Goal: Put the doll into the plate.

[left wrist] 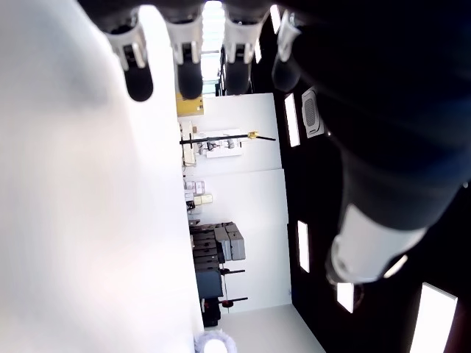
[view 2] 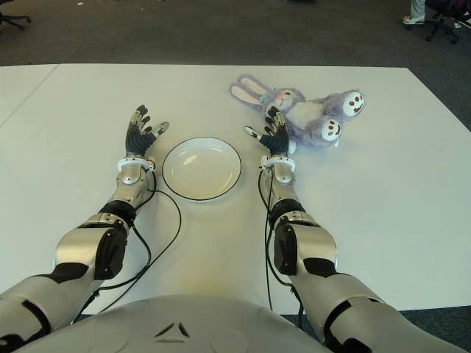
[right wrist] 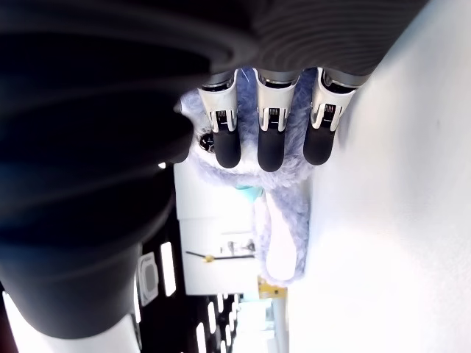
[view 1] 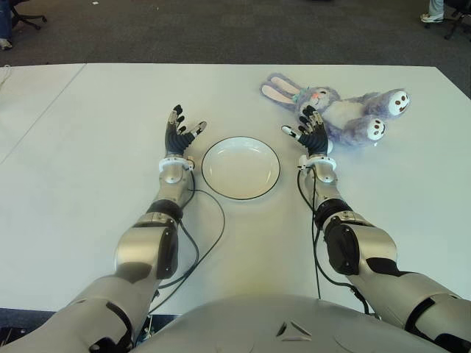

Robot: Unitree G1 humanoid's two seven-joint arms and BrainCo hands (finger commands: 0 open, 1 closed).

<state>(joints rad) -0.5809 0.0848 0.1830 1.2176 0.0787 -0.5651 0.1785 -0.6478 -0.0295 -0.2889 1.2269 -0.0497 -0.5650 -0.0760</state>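
A purple plush rabbit doll lies on its back on the white table, to the right of and beyond the plate. The white plate with a dark rim sits empty between my two hands. My right hand is open just right of the plate, its fingers spread and reaching the near side of the doll; they hold nothing. My left hand is open, palm turned in, just left of the plate.
Dark carpet lies beyond the table's far edge. Office chair bases and a person's shoe show at the far corners. Black cables trail from both forearms across the table.
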